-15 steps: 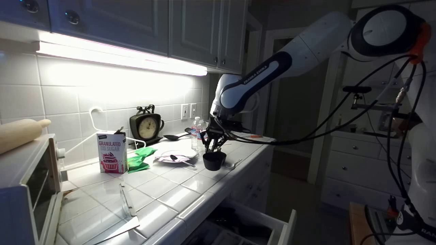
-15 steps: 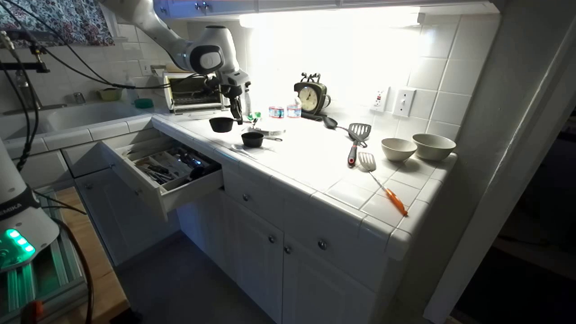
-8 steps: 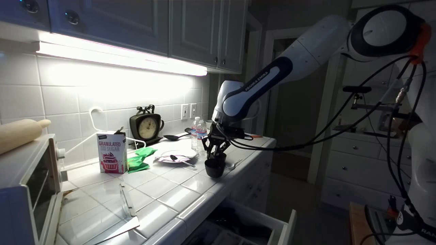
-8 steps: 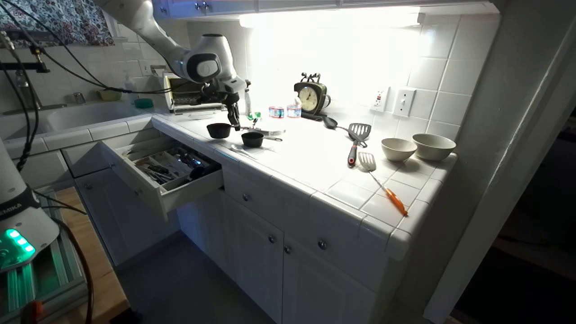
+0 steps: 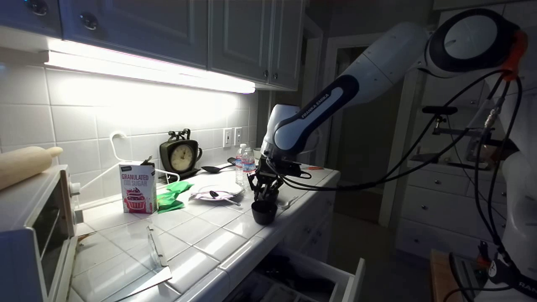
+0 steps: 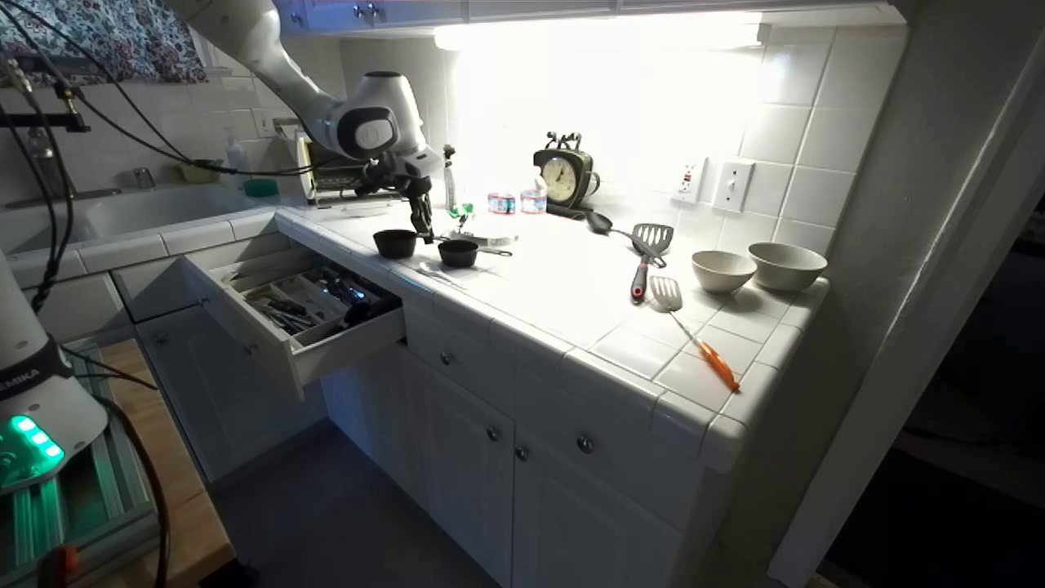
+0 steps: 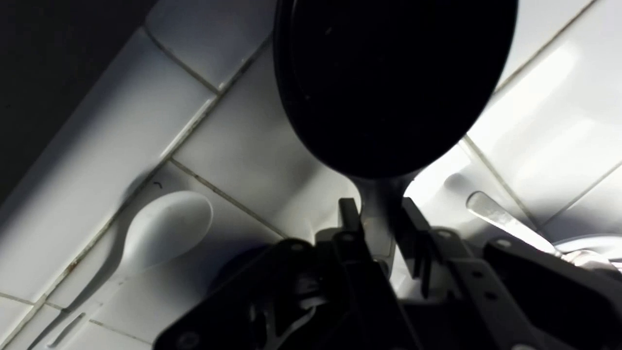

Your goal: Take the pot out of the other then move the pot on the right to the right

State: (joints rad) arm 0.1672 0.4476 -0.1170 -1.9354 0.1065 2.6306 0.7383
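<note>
Two black pots (image 6: 395, 244), drawer (image 6: 351, 352) holding utensils (image 6: 286, 315)

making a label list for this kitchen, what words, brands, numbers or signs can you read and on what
"GRANULATED": sugar box
"SUGAR": same box, below
"FRANKA EMIKA": robot arm
"EMIKA": arm base, cut off at the picture edge
"RAN": same base, also cut off
Too small or blurred to read: brand patch on the box, faint print beside "SUGAR", bottle labels, clock dial
</note>
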